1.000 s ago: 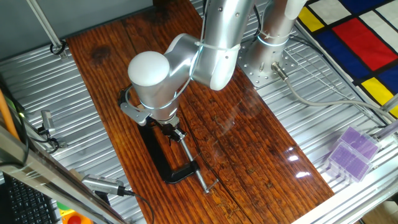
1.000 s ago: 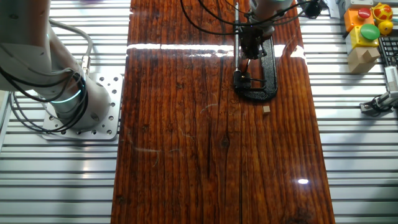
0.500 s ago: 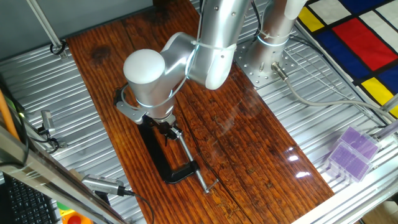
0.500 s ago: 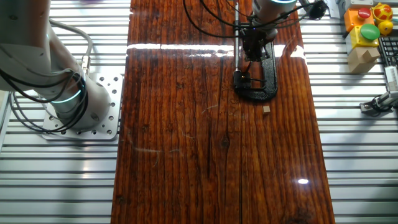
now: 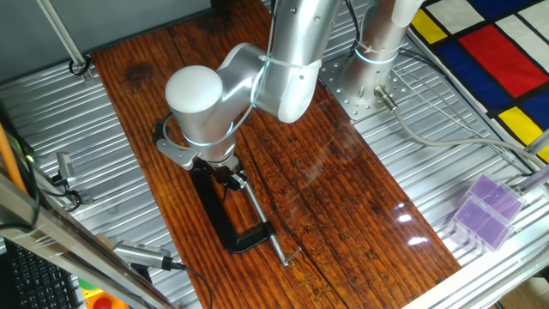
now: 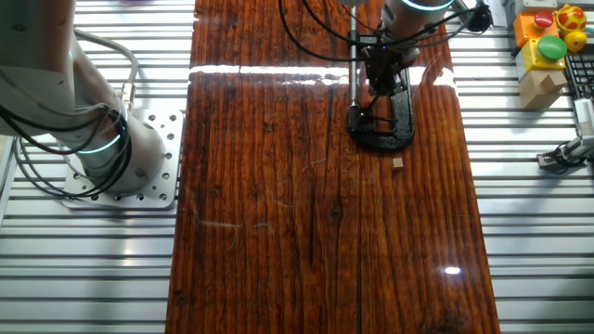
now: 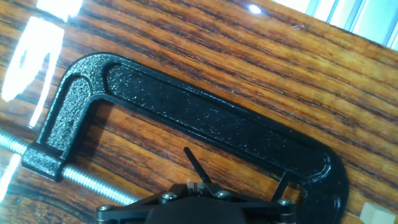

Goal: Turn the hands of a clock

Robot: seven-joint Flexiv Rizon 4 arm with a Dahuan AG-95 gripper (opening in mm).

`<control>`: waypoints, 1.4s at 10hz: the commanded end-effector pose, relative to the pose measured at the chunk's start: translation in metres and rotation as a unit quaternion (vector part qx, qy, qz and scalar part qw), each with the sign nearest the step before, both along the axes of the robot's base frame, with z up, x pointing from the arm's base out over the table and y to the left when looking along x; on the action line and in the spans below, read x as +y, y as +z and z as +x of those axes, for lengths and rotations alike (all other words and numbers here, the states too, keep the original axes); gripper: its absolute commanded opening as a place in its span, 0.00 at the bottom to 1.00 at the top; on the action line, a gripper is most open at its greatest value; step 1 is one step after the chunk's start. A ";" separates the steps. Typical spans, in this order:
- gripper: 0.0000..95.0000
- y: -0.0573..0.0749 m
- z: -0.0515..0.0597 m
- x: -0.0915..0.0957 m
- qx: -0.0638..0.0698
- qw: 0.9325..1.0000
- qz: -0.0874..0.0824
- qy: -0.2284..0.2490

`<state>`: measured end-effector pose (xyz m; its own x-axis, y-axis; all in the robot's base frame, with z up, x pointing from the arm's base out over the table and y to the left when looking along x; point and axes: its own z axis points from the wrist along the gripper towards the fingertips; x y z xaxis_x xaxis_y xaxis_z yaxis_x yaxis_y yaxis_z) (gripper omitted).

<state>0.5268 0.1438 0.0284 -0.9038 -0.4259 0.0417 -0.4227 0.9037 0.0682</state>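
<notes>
A black C-clamp (image 5: 225,219) lies on the wooden table (image 5: 360,197); it also shows in the other fixed view (image 6: 401,116) and fills the hand view (image 7: 186,112). The small clock sits in the clamp's jaw, mostly hidden under my hand. Two thin black clock hands stick out in the hand view, one in the middle (image 7: 194,165) and one at the right (image 7: 283,185). My gripper (image 7: 198,185) is down over the clamp's jaw, and its small pale pads stand together beside the middle clock hand. It also shows in the fixed views (image 5: 232,178) (image 6: 376,88).
A small wooden cube (image 6: 397,162) lies just beyond the clamp. The arm's base plate (image 6: 139,172) is beside the table. A purple box (image 5: 485,210) sits at the right edge and a button box (image 6: 548,42) at the far corner.
The arm's wrist has shifted a little along the clamp, up and left in one fixed view, with the gripper staying down at the clamp's jaw. The clamp has not moved.
</notes>
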 end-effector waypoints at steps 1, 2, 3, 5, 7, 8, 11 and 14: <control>0.00 0.000 0.001 -0.002 0.000 1.000 0.000 0.003; 0.00 0.000 0.002 -0.003 0.000 1.000 0.000 0.004; 0.00 0.000 0.004 -0.007 0.000 1.000 0.000 0.008; 0.00 0.000 0.007 -0.011 0.000 1.000 0.000 0.012; 0.00 0.000 0.009 -0.013 -0.001 1.000 0.000 0.014; 0.00 0.000 0.010 -0.015 -0.001 1.000 0.001 0.016; 0.00 0.001 0.013 -0.019 -0.001 1.000 0.001 0.020; 0.00 0.000 0.014 -0.022 -0.001 1.000 0.001 0.023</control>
